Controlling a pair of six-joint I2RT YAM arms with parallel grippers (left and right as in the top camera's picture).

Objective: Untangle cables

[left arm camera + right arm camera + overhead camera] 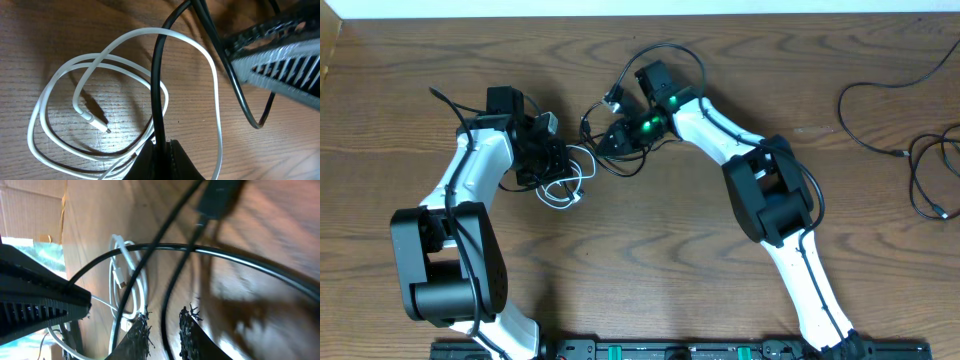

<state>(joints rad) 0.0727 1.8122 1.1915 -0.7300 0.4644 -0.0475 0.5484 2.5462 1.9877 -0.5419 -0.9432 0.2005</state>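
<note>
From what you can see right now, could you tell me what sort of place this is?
Probably a robotics lab workbench: a left arm and right arm over a wooden table, a white cable, cardboard nearby.

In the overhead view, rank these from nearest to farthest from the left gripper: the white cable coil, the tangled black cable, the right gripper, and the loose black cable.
From the left gripper:
1. white cable coil, right at its tip, and tangled black cable, just beside it toward the middle; too close to call.
2. right gripper, across the tangle, centre of the table.
3. loose black cable, far right side.
</note>
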